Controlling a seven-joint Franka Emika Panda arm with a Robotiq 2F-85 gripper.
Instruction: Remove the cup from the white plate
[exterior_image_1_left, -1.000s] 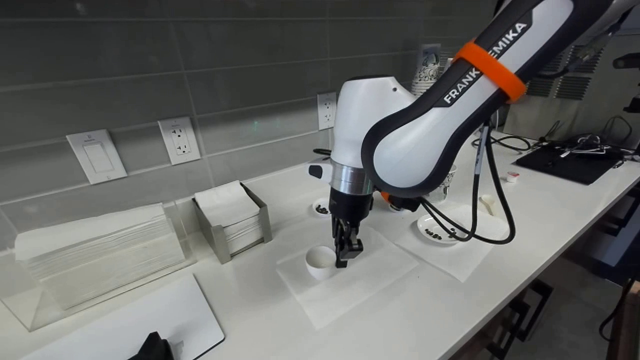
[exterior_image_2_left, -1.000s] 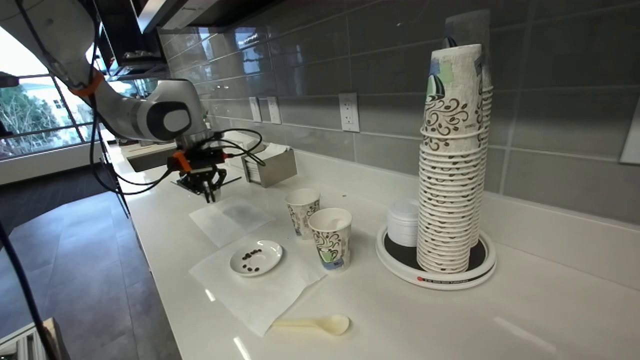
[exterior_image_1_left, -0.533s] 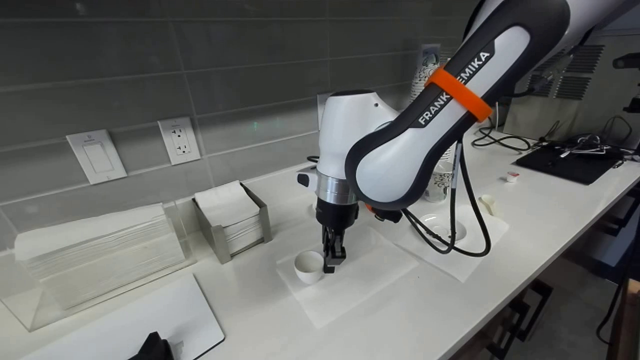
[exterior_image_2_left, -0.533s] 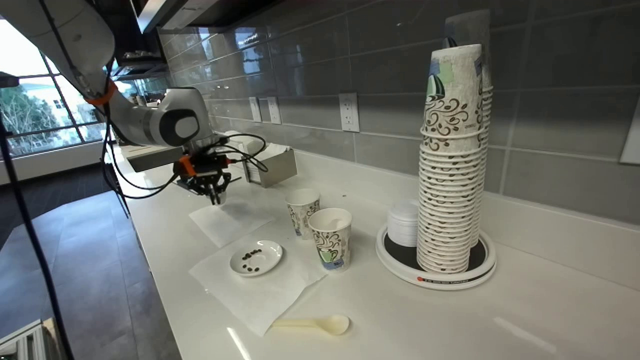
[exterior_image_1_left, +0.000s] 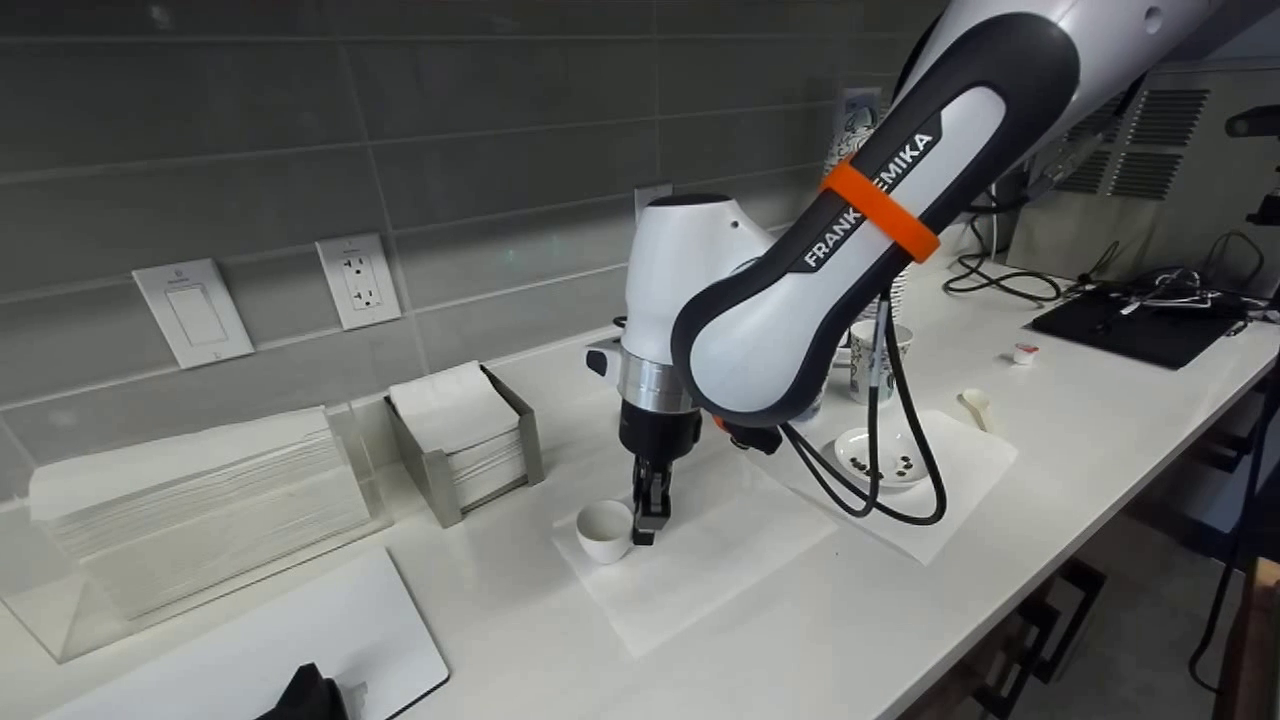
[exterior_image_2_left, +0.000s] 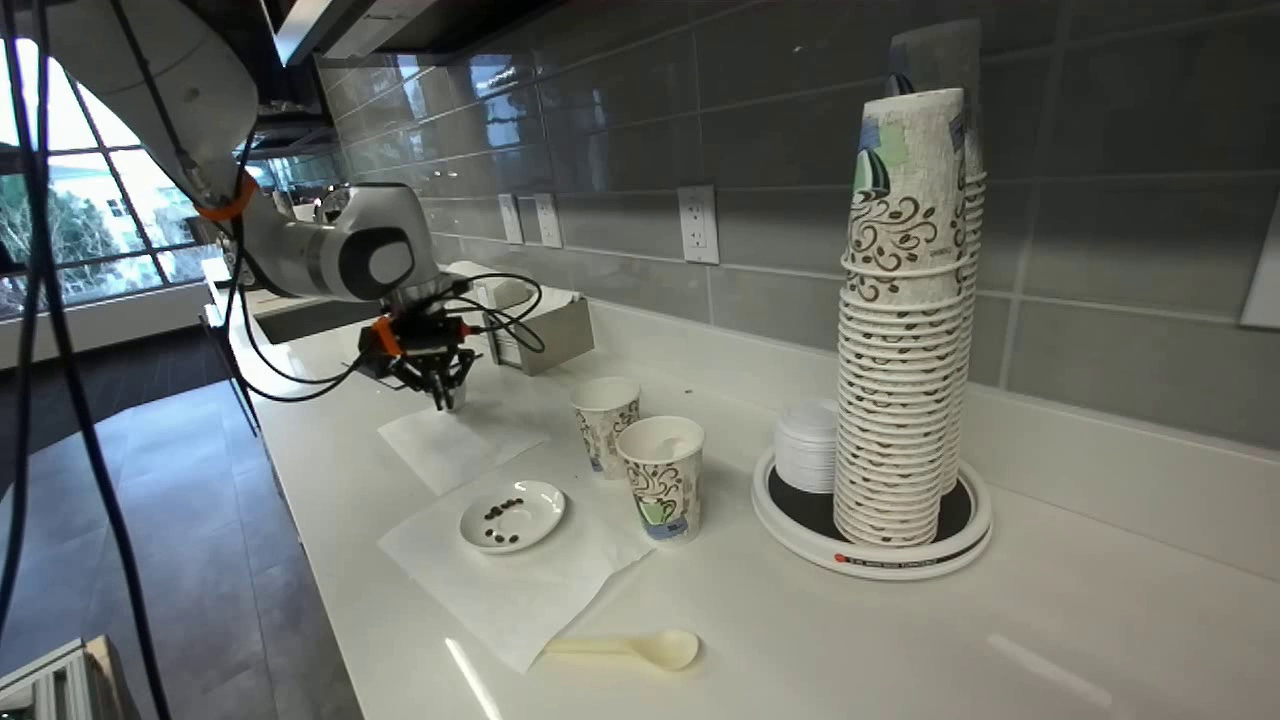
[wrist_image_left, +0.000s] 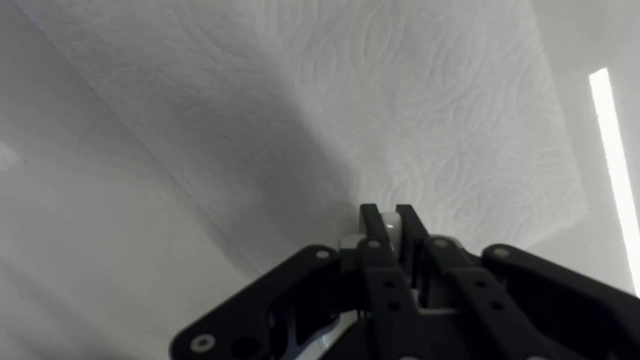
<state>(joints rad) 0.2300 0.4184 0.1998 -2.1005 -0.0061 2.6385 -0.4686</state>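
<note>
The small white cup (exterior_image_1_left: 604, 531) is upright over the left end of a paper sheet in an exterior view; I cannot tell if it touches the sheet. My gripper (exterior_image_1_left: 645, 533) points down at its right side. In the wrist view the fingertips (wrist_image_left: 386, 212) are close together with a white piece of the cup (wrist_image_left: 392, 223) between them. In an exterior view the gripper (exterior_image_2_left: 442, 400) largely hides the cup (exterior_image_2_left: 459, 396). The white plate (exterior_image_2_left: 536, 514) with several dark beans lies apart on another paper sheet, partly behind cables; it also shows in an exterior view (exterior_image_1_left: 855, 441).
A metal napkin holder (exterior_image_1_left: 492, 464) stands near the wall, beside a clear paper-towel box (exterior_image_1_left: 200, 510). Two patterned paper cups (exterior_image_2_left: 662, 490) stand by the plate. A pale spoon (exterior_image_2_left: 640, 648) and tall cup stacks (exterior_image_2_left: 895, 420) lie further along the counter.
My gripper and the cup have moved together, leftward and slightly down in one exterior view, rightward and slightly down in the other. The plate has stayed in place.
</note>
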